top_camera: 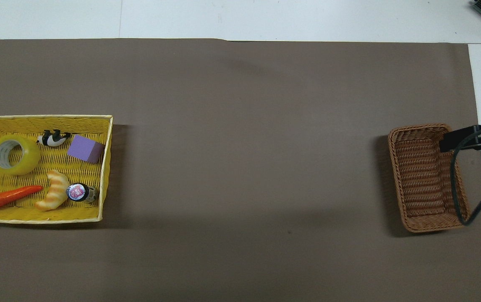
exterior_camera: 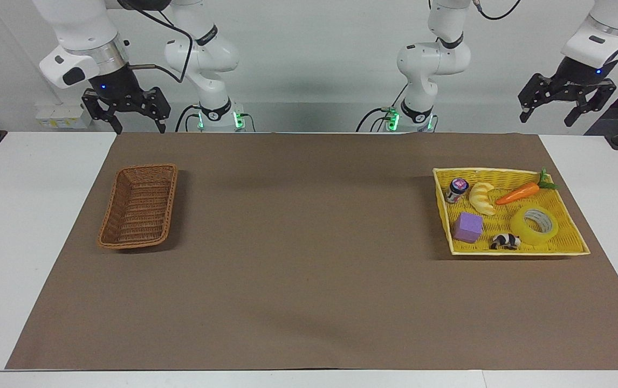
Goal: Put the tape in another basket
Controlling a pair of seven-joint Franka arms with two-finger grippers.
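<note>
The yellow tape (exterior_camera: pixel 534 224) lies flat in the bright-yellow woven tray (exterior_camera: pixel 503 171) at the left arm's end of the table, farther from the robots than the carrot. It also shows in the overhead view (top_camera: pixel 14 154). The brown wicker basket (exterior_camera: pixel 137 205) stands empty at the right arm's end, and shows in the overhead view (top_camera: pixel 423 176). My left gripper (exterior_camera: pixel 549 117) is open and empty, raised near the robots' edge of the table, apart from the tray. My right gripper (exterior_camera: pixel 139 128) is open and empty, raised near the robots' edge, apart from the basket.
The yellow tray (top_camera: pixel 43 117) also holds a croissant toy (exterior_camera: pixel 482 198), a carrot (exterior_camera: pixel 519 192), a purple cube (exterior_camera: pixel 468 227), a small jar (exterior_camera: pixel 457 189) and a black-and-white toy animal (exterior_camera: pixel 505 241). A brown mat (exterior_camera: pixel 309 258) covers the table between tray and basket.
</note>
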